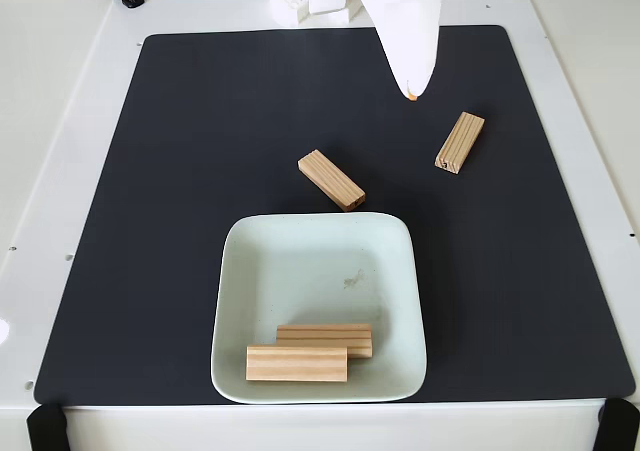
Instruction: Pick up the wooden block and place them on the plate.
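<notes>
In the fixed view we see a white table (60, 121) covered by a black mat (180, 171). At the lower centre of the mat sits the plate (310, 261), a pale mint-white square with rounded corners and a faint smudge near its middle. Inside it, along the near edge, we find two wooden blocks lying lengthwise and touching side by side: the front block (297, 363) sits slightly further left, and the rear block (325, 337) lies just behind it. Moving right, a third block (331, 180) lies on the mat just beyond the plate's far rim, angled diagonally and apart from the plate. Further right, we see the white arm reaching down from the top edge, its gripper (413, 93) tapering to an orange-tinted tip above the mat; we cannot tell whether the fingers are parted or together, and we see nothing held. To its lower right, a fourth block (460, 142) rests on the mat, tilted, near the gripper tip but clear of it.
</notes>
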